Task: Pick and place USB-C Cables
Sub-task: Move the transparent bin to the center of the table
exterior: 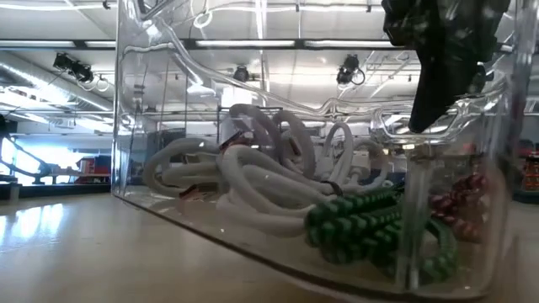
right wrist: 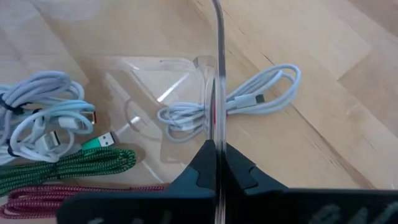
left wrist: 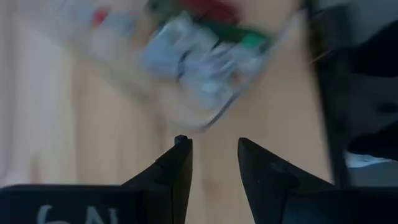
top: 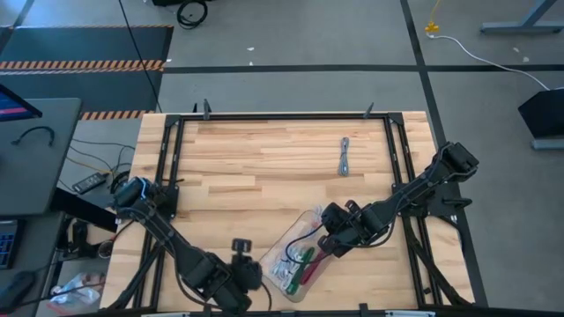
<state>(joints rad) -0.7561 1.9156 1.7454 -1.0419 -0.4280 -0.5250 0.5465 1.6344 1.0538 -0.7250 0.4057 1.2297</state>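
Note:
A clear plastic tray (top: 310, 217) stands near the table's near edge and holds several coiled cables (top: 291, 264): white ones (exterior: 253, 181), a green one (exterior: 362, 223) and a red-purple one (right wrist: 68, 198). One grey cable (top: 345, 157) lies alone on the wood farther back. A white bundle with a red tie (right wrist: 249, 96) shows at the tray's wall; inside or outside, I cannot tell. My right gripper (top: 328, 242) is shut on the tray's right wall. My left gripper (top: 256, 271) is open, just left of the tray's corner (left wrist: 205, 118), touching nothing. My right gripper (right wrist: 217, 146) pinches the tray's thin clear wall (right wrist: 217, 74) at its upper rim, one finger inside the tray and one outside. The fingers come slanting down from the table's right. The tray stands on its bottom on the table.
A black frame (top: 282, 116) runs along the table's far and side edges. Bare wood spreads across the table's middle and far half around the lone grey cable. A desk with a monitor (top: 18, 106) stands to the left, off the table.

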